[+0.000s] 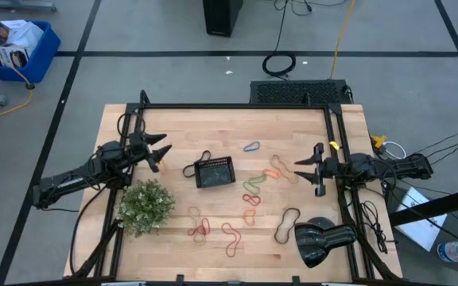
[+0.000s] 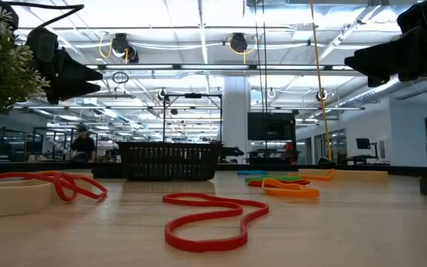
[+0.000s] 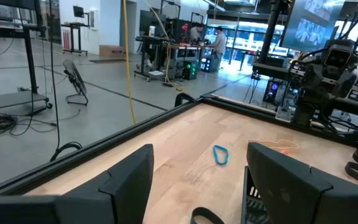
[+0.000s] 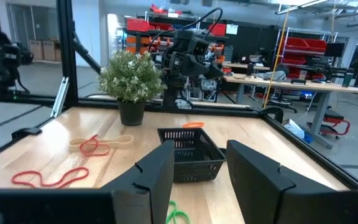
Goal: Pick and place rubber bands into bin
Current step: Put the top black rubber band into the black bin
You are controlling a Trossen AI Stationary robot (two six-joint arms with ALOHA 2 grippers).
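Rubber bands lie flat and scattered on the wooden table: a blue one (image 1: 251,147), a green one (image 1: 253,185), red ones (image 1: 199,230) and two black ones (image 1: 287,225). The black mesh bin (image 1: 215,171) stands on the table's middle, and the right wrist view shows it too (image 4: 191,152). My left gripper (image 1: 159,153) hovers open at the table's left, pointing level toward the middle. The blue band (image 3: 220,155) lies beyond its fingers. My right gripper (image 1: 308,167) hovers open at the right, facing the bin. Neither gripper has anything between its fingers.
A potted green plant (image 1: 145,205) stands near the front left. A black lamp head (image 1: 324,242) lies at the front right. A black frame (image 1: 237,106) runs along the table's far edge and sides. Bare wood lies at the far middle between the arms.
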